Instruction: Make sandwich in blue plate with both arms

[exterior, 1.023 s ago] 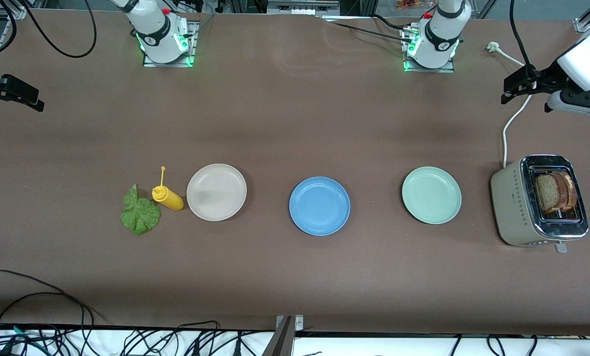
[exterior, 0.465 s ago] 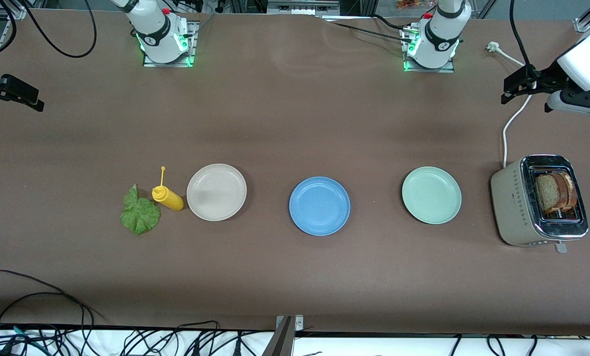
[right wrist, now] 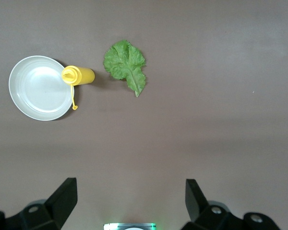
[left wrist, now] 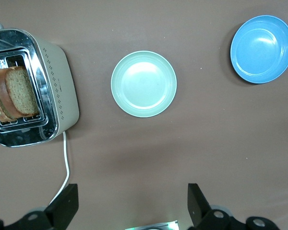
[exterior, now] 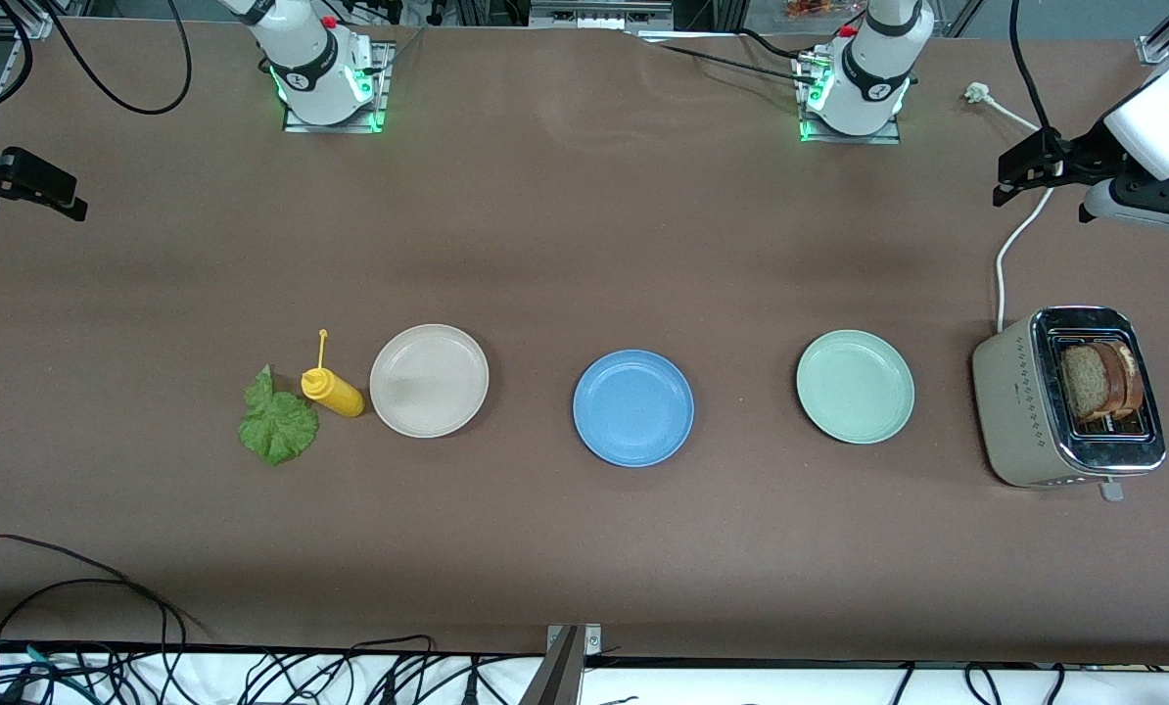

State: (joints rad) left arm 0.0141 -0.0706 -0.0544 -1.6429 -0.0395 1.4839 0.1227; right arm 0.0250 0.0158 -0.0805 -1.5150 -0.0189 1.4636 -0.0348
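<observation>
Two bread slices point(exterior: 1101, 380) upright in toaster point(exterior: 1020, 406) | blue plate point(exterior: 633, 407) bare | left tool point(left wrist: 129, 206), right tool point(right wrist: 129, 203) spread

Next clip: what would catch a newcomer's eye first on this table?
Three bare plates in a row: the blue plate in the middle, a beige plate toward the right arm's end, a mint-green plate toward the left arm's end. At the left arm's end a toaster holds brown bread slices; beside the beige plate stand a yellow squeeze bottle and a lettuce leaf. Both the left gripper and right gripper wait with jaws open.
</observation>
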